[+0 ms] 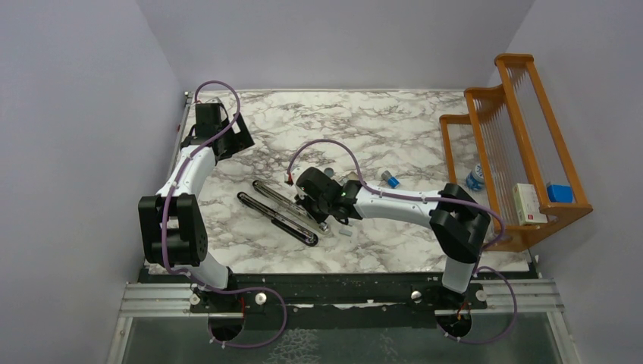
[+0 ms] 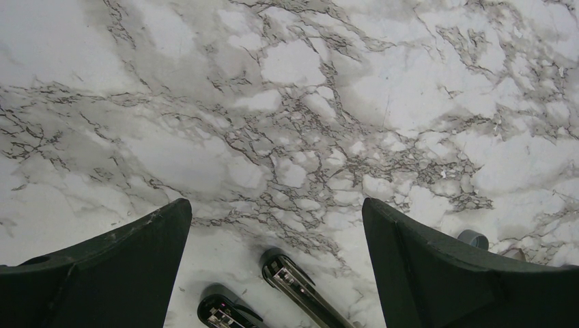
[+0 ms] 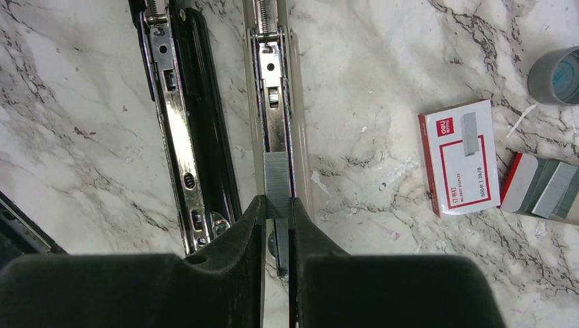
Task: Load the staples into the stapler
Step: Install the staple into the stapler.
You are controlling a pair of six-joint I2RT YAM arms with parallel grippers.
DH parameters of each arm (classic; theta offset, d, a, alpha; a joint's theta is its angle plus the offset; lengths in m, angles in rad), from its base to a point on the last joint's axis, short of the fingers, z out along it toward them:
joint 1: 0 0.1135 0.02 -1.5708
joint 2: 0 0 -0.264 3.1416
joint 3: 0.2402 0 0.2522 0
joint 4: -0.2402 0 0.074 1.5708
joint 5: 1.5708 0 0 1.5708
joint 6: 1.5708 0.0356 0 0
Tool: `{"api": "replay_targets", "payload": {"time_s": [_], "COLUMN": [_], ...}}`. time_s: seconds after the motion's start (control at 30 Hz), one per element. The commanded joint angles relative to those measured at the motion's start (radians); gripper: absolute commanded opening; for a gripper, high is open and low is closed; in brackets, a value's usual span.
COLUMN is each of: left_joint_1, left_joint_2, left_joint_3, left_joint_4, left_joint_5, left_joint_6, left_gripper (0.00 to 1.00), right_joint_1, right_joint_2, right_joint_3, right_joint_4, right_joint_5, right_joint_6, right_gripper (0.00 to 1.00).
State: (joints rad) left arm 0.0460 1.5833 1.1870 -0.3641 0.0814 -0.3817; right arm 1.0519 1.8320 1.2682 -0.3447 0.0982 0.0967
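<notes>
The left gripper (image 2: 276,208) hangs near the table's (image 1: 394,121) far-left corner, jaws spread wide and holding nothing, and takes no part in the loading. Toward the middle of the table two staplers lie folded open flat, side by side. The magazine rail (image 3: 273,102) being loaded is that of the right-hand stapler in the wrist view. A strip of staples (image 3: 276,174) lies in line along that rail, its near end pinched between the narrowed jaws of the right gripper (image 3: 276,205).

So the stapler is open and the strip is at the channel. Whether it is fully seated I cannot tell, since the fingers hide its near end. What seems left is to let go, perhaps nudge the strip home, and fold the stapler shut (a job that may want both arms).

For room, the table is bare marble left of the staplers, and the left arm stands well apart from them. The other stapler lies just beside the rail, so sideways slack there is small. To the right lie the white-and-red box (image 3: 464,157), its tray (image 3: 543,188) of spare strips just beside it, and a grey cylinder (image 3: 556,72) beyond. All are near enough that a rightward retreat could brush them. A wooden rack (image 1: 523,114) closes off the table's right edge.
</notes>
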Motion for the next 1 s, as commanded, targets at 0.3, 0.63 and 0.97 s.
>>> {"api": "replay_targets", "payload": {"time_s": [0.3,0.63,0.97], "left_joint_1": [0.008,0.008,0.009], "left_joint_2": [0.013,0.01,0.012], "left_joint_3": [-0.01,-0.011,-0.011], "left_joint_4": [0.018,0.018,0.018], "left_joint_5": [0.017,0.018,0.018], "left_joint_6": [-0.006,-0.006,-0.006], "left_gripper": [0.98,0.98,0.98], "right_joint_1": [0.007,0.006,0.006], "right_joint_2": [-0.004,0.023,0.044], "right_joint_3": [0.0,0.014,0.024], "right_joint_4": [0.005,-0.018,-0.034], "right_joint_5": [0.037,0.026,0.013], "right_joint_6": [0.003,0.006,0.006], "right_gripper": [0.15,0.15,0.15]}}
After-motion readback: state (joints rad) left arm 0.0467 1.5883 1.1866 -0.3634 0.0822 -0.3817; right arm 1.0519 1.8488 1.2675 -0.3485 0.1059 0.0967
